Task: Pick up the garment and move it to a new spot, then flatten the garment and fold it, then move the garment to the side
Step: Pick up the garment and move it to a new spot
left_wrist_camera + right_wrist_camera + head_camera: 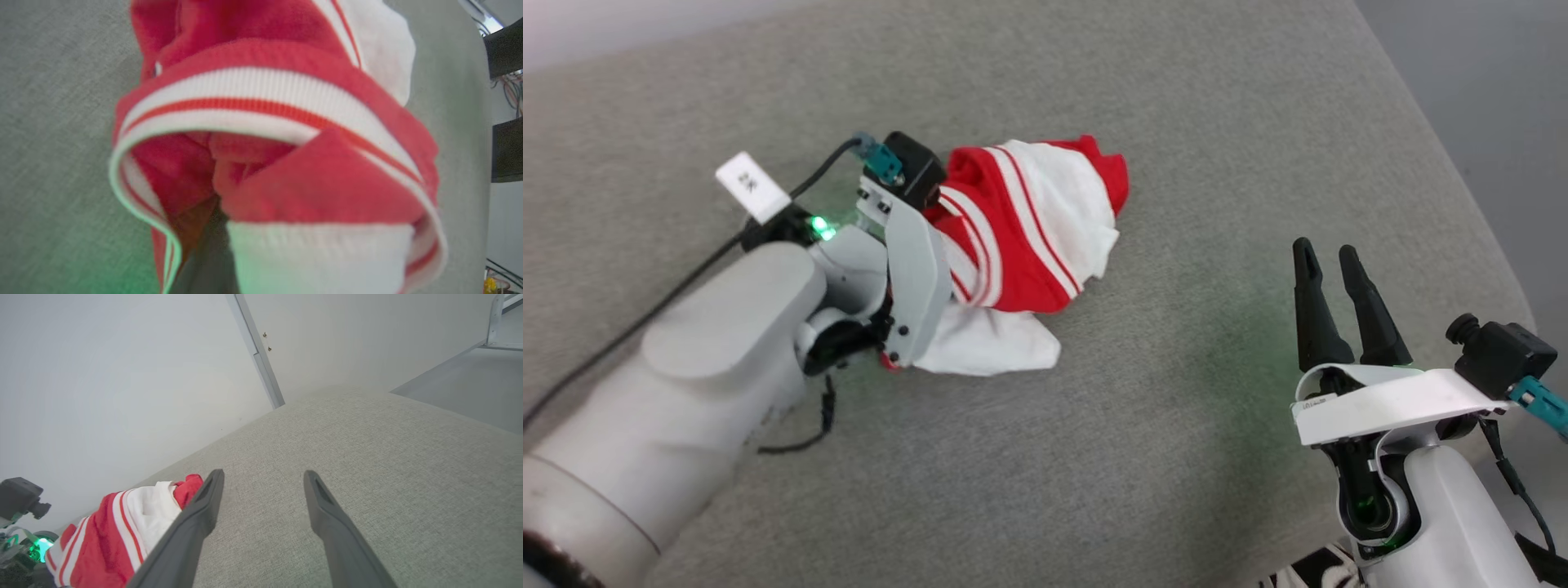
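The left pincer (923, 245) is sunk into the garment (1029, 229), its fingers buried in cloth; judging by the way the wrist view has red fabric and striped trim gathered tight around them, it is clamped narrow on a bunch of it. The garment is a crumpled red-and-white bundle at that pincer's tip, its white lower fold resting on the grey cloth-covered bench (1176, 457). The right pincer (1327, 273) stands wide and empty, well apart from the garment, to the right of it. As a judgement, only the first step is under way: the garment is grasped but not yet laid out, so flattening, folding and moving it aside all remain. Open room looks generous: bare bench lies all around the garment, widest between it and the right pincer. Beyond the garment the bench meets a pale wall (122, 375); far to the garment's right it rounds off and drops to a grey floor (1486, 98). A black cable (645, 314) trails along the left arm, beside the garment's left
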Controlling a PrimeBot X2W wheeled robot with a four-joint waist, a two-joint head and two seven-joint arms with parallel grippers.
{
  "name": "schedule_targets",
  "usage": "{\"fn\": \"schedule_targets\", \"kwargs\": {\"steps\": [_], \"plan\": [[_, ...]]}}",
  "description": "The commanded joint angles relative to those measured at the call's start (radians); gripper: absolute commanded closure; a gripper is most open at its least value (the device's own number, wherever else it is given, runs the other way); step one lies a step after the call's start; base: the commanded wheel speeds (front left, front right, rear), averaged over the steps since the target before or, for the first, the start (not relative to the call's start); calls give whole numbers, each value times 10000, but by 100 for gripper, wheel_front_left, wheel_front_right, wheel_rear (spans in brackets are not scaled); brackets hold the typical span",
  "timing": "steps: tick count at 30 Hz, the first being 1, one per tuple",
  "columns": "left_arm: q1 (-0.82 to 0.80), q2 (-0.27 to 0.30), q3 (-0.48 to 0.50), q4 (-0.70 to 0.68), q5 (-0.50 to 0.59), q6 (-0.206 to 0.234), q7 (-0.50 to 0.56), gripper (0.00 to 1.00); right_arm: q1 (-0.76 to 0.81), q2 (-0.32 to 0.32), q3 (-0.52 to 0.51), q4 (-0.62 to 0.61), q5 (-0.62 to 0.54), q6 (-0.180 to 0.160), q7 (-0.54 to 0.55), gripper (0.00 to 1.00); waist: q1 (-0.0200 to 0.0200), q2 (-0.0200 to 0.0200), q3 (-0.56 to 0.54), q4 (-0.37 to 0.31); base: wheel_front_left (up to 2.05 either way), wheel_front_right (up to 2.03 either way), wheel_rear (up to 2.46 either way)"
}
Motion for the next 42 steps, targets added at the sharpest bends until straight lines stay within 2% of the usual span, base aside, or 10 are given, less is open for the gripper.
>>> {"fn": "schedule_targets", "kwargs": {"steps": [1,8,9,10,11,12,13,27,36,42], "plan": [[43,391,-556,679,375,110,214,100,-19,42,29,-54,140,-10,-7,0,0,0,468,-433,0,0,0],[-89,638,-1727,1660,1038,205,387,100,-164,37,212,-116,372,-10,-7,0,0,0,589,-384,0,0,0],[-125,677,-1796,1642,1184,213,274,93,-195,37,209,-124,358,-10,-7,0,0,0,590,-346,0,0,0],[-141,650,-1826,1623,1184,213,111,82,-208,38,175,-133,309,-10,-7,0,0,0,569,-276,0,0,0],[-181,599,-1835,1600,1131,215,-72,56,-184,35,130,-136,249,-10,-7,0,0,0,535,-185,0,0,0],[-266,560,-1832,1576,1134,213,-296,12,-143,34,75,-128,178,-10,-7,0,0,0,485,-73,0,0,0],[-353,519,-1826,1562,1175,213,-509,0,-86,34,30,-114,101,-10,-7,0,0,0,412,68,0,0,0],[-555,-3,-1358,283,253,56,-4469,0,195,21,-586,92,-1440,-10,-7,0,0,0,-646,2554,0,0,0],[558,224,-1283,-47,-368,71,-5808,0,437,-229,-619,240,-2147,-10,-7,0,0,0,-1246,3697,0,0,0],[1948,340,-610,68,-966,414,-6724,0,769,-661,-675,293,-2374,-10,-7,0,0,0,-1534,4171,0,0,0]]}}
